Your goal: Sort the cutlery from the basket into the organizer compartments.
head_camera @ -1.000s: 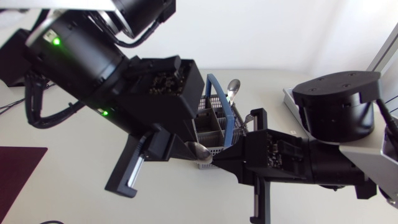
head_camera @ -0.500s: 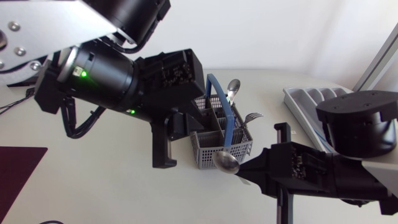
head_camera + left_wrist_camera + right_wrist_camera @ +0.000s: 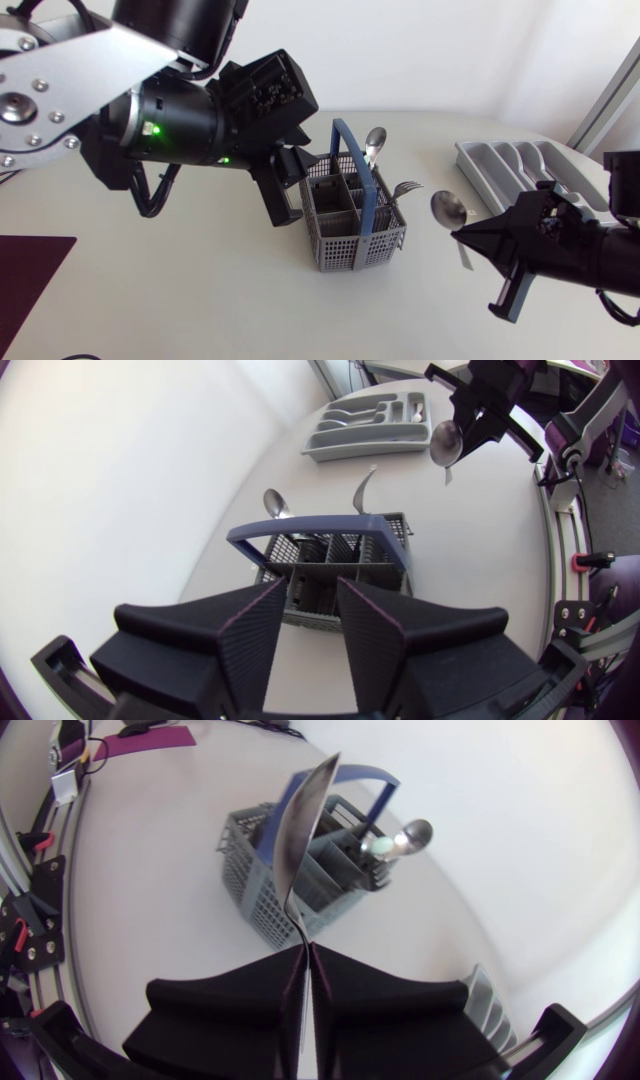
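Observation:
A grey mesh basket (image 3: 352,238) with a blue handle stands mid-table; a spoon (image 3: 375,140) and a fork (image 3: 404,187) stick out of its far side. My left gripper (image 3: 285,195) hangs by the basket's left side, open with nothing between its fingers (image 3: 258,642); the basket (image 3: 335,560) lies just ahead of it. My right gripper (image 3: 472,241) is right of the basket, shut on the handle of a spoon (image 3: 448,208) whose bowl points up. In the right wrist view this spoon (image 3: 300,830) rises from the closed gripper (image 3: 305,970). The grey organizer (image 3: 515,168) lies at the far right.
A dark red mat (image 3: 25,280) lies at the table's left edge. Bare white table spreads in front of the basket and between basket and organizer. In the left wrist view the organizer (image 3: 345,440) holds some cutlery in its compartments.
My right gripper has carried the spoon from the basket's front to the right, toward the organizer. My left arm has moved toward the table's far side, and its fingers have parted a little.

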Robot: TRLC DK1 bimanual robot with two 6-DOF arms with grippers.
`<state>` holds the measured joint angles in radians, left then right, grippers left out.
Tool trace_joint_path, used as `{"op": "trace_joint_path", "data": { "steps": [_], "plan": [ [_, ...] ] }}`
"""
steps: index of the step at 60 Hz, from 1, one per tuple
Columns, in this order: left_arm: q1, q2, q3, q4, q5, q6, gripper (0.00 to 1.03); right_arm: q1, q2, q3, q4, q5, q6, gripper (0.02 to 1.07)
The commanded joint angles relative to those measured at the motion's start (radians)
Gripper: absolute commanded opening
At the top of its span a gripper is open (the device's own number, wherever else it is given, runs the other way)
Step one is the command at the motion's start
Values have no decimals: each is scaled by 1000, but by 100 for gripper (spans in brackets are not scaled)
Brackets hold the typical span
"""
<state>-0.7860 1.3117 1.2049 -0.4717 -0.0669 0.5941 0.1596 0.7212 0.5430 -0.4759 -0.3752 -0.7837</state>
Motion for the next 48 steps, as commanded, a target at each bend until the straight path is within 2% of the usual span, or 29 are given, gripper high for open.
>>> {"op": "trace_joint_path", "data": {
  "steps": [1, 6, 23, 32, 48],
  "plan": [
    [11, 11, -31, 44, -30, -43, 39, -118, 55, -17, 42, -27, -58, 7],
    [16, 17, -42, 74, -47, -62, 39, -264, 144, 3, 85, -87, -86, 8],
    [36, 40, -44, 119, -85, -100, 40, -540, 489, 161, 260, -117, -74, 7],
    [44, 67, -41, 143, -120, -128, 43, -598, 650, 288, 327, -97, -23, 7],
    [68, 92, -44, 163, -123, -174, 45, -611, 923, 520, 425, -2, 70, 7]
  ]
}}
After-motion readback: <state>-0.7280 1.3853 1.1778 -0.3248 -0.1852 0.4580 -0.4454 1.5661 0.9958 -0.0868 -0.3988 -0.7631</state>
